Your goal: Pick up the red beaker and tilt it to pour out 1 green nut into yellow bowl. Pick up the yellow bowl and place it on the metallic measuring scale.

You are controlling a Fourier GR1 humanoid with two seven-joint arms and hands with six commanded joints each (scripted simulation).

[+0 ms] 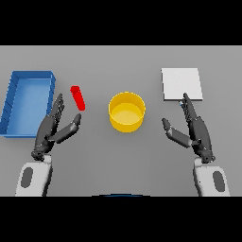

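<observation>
Writing: none can be read anywhere.
Numbers: none.
Labels or brand marks: none on any object or the counter.

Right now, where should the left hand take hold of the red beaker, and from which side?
Grip the red beaker around its middle, coming from its left, where the open left hand already waits. It is slim and elongated, so the fingers and thumb can probably close across its narrow width.

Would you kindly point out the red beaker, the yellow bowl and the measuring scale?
red beaker (78, 98), head view, middle of its side.
yellow bowl (126, 124), head view, front outer wall.
measuring scale (181, 83), head view, centre of its flat top.
</observation>
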